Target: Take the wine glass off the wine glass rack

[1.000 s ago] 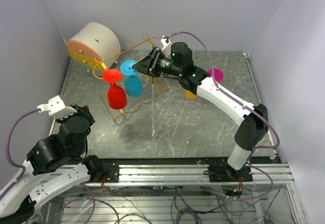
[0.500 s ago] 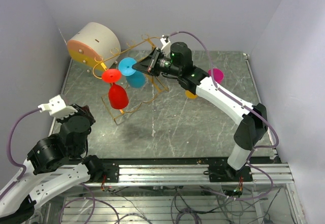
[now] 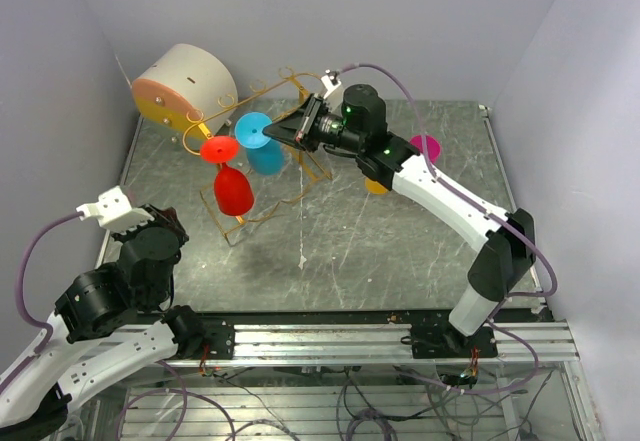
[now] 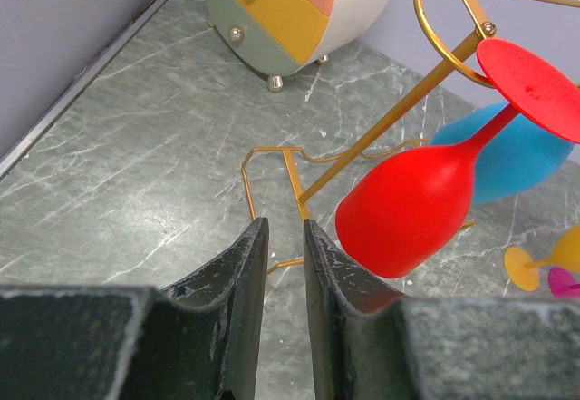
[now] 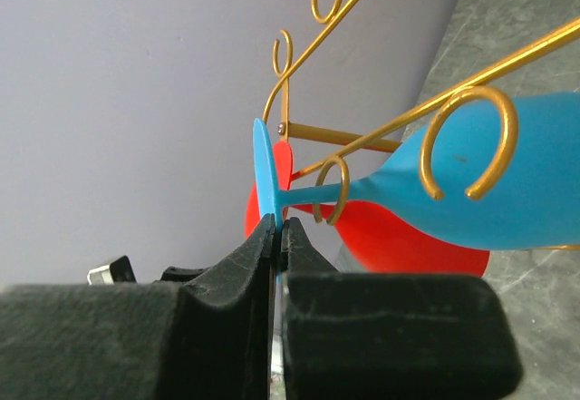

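Right claw (image 5: 276,229), open before, now tight on blue wine glass (image 5: 544,191)

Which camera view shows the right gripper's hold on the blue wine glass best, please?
The right wrist view: the right gripper is shut on the foot rim of the blue wine glass, seen edge-on. Top external shows the contact small and distant; left wrist shows only its bowl behind the red glass.

A wine glass rack (image 4: 390,121) of thin gold wire with curled scroll ends is stood at eleven o'clock on the table (image 3: 400,241). A blue wine glass (image 3: 266,161) is hung from its rails, bowl down, its foot pinched edge-on by the right gripper (image 5: 277,229).
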